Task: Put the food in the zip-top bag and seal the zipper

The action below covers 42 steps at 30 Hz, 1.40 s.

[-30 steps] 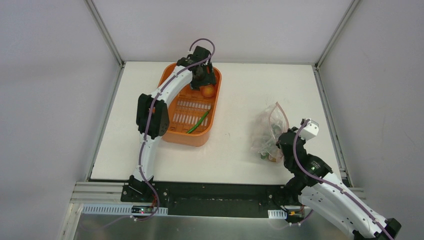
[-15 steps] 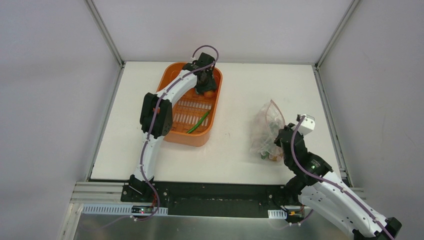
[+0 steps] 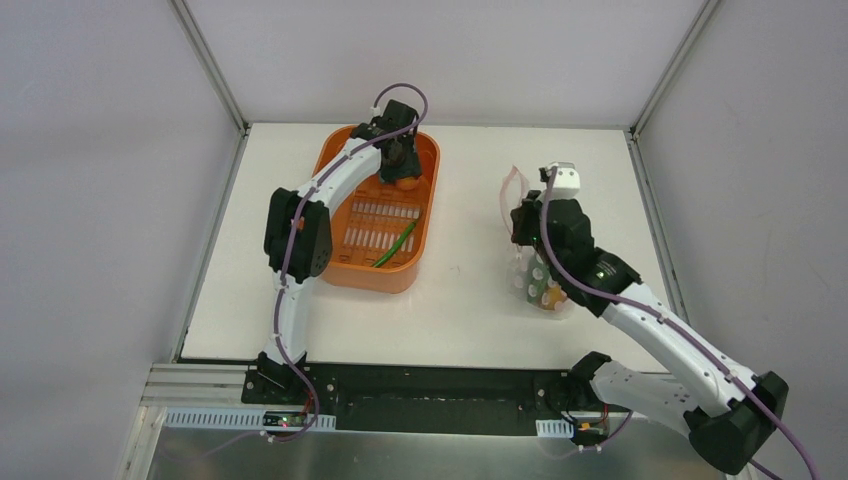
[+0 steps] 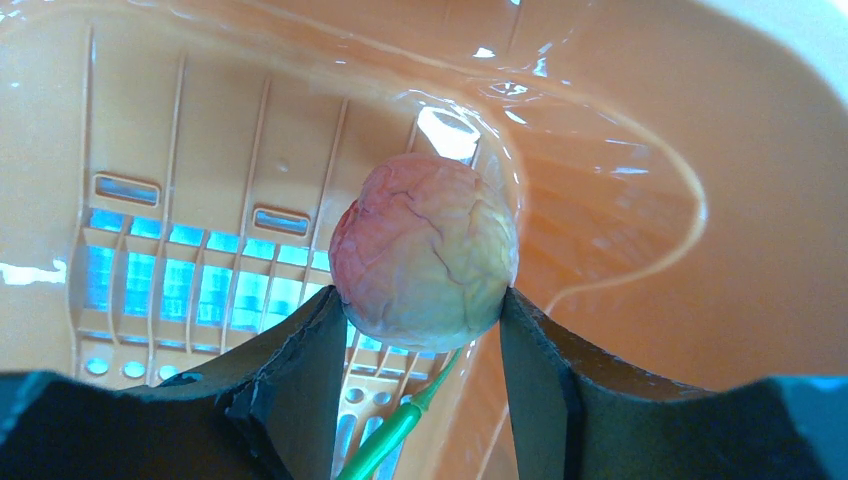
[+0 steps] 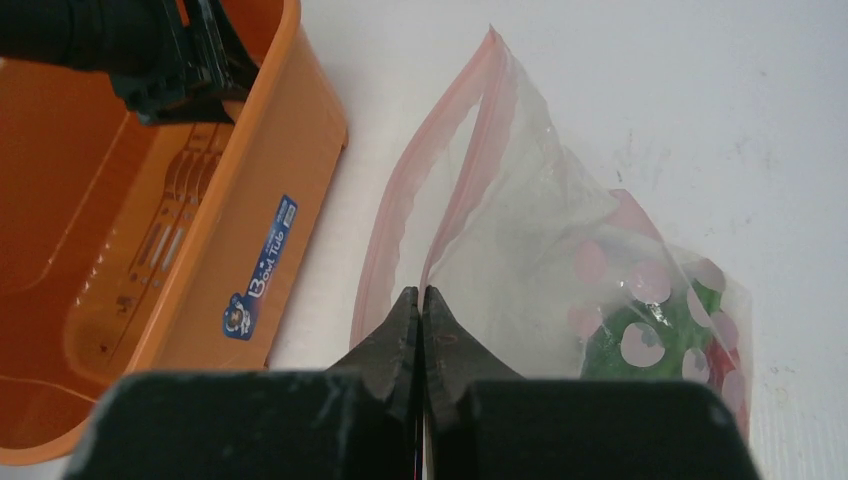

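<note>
My left gripper (image 3: 402, 168) is inside the far end of the orange tub and is shut on a round pink-and-yellow piece of food (image 4: 425, 250), which it holds between its pads (image 4: 300, 350). A long green chili (image 3: 397, 245) lies on the tub floor; its tip shows below the jaws (image 4: 392, 440). My right gripper (image 5: 421, 296) is shut on the mouth edge of the zip-top bag (image 5: 560, 230), beside the pink zipper (image 5: 400, 215). The bag (image 3: 540, 285) hangs open toward the tub. Green and red food (image 5: 690, 335) sits at its bottom.
The orange tub (image 3: 372, 283) stands at the back left of the white table, and its labelled wall (image 5: 290, 130) is just left of the bag's mouth. The table's raised metal rails run along both sides.
My right arm has swung up and left, dragging the bag's mouth toward the tub. My left gripper has closed over the round piece at the tub's far end.
</note>
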### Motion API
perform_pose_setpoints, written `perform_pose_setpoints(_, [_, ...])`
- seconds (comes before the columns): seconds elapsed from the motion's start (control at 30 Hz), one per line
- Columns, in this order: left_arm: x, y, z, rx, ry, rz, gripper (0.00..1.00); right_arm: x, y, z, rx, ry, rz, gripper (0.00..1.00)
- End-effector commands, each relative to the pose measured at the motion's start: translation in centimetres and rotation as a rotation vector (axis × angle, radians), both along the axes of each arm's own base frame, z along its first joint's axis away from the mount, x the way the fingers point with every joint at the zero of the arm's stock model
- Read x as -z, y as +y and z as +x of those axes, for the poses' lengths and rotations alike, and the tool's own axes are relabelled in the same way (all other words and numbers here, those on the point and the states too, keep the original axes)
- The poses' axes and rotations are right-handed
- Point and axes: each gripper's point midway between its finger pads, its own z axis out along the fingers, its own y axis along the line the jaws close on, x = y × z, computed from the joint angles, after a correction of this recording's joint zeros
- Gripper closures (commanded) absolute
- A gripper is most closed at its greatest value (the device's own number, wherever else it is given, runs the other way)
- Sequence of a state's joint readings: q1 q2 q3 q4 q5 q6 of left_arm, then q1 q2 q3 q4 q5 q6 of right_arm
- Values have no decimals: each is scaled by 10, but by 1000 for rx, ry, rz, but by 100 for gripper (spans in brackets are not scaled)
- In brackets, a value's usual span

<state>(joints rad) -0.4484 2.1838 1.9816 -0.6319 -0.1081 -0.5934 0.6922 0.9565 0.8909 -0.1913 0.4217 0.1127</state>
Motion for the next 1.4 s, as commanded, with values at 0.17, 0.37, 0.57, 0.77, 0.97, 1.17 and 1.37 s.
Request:
perform_pose_setpoints(0.17, [-98, 20, -15, 15, -179, -18, 91, -37, 33, 22, -144, -13, 258, 100])
perform_pose_setpoints(0.37, [-189, 16, -39, 83, -347, -131, 91, -30, 45, 28, -198, 91, 438, 100])
perform_pose_setpoints(0.57, [-252, -35, -83, 261, -430, -295, 89, -28, 54, 22, -233, 107, 523, 100])
perform_pose_setpoints(0.77, [-263, -95, -109, 388, -375, -479, 88, -27, 30, 27, -83, 54, 459, 100])
perform_pose_setpoints(0.97, [-262, -143, -127, 513, -327, -566, 89, -30, 14, 25, 24, 28, 386, 100])
perform_pose_setpoints(1.17, [-256, -162, -130, 554, -287, -603, 89, -31, 3, 24, 84, 19, 358, 100])
perform_pose_setpoints(1.37, [-242, -176, -148, 618, -217, -618, 89, -29, -5, 22, 135, 19, 380, 100])
